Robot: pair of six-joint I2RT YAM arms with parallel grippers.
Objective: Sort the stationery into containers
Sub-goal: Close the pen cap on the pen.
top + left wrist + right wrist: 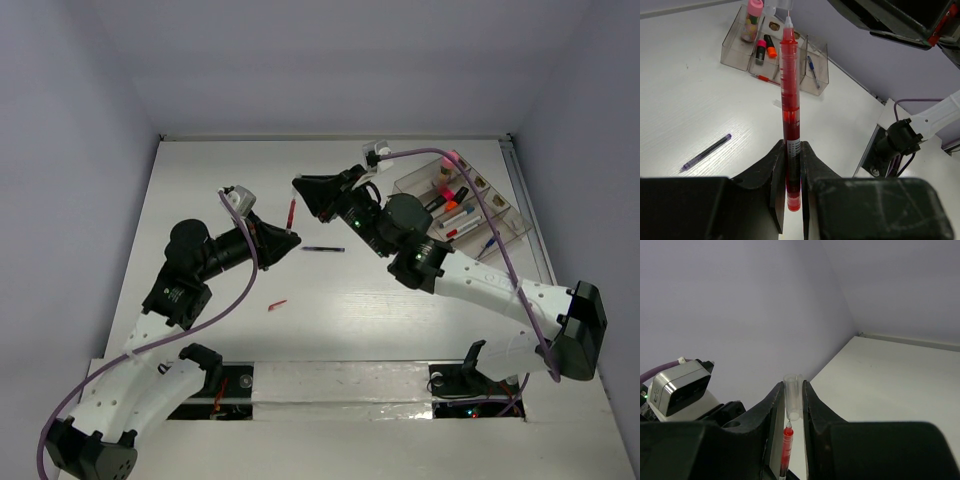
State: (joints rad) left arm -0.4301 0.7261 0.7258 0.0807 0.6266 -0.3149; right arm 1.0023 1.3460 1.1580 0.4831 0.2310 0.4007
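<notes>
Since cap has to go over nib, pinches thin red clear-barrelled pen (789,90) by tail in left gripper (791,148), nib pointing away; clamps short clear plastic cap (793,395) in right gripper (792,388), mouth right at nib, apparently not yet seated; keeps both well apart from clear plastic compartmented organiser tray (734,50), pen's likely destination

Top view: tray (510,215) at upper right, markers (452,200) and a bottle (452,160) in its compartments. Held pen (291,213) at centre, left gripper (291,238) below it, right gripper (299,188) above it with a cap (793,395) between its fingers. Loose pen (322,248) lies on the table (400,310) just right; small piece (277,304) lower centre.
</notes>
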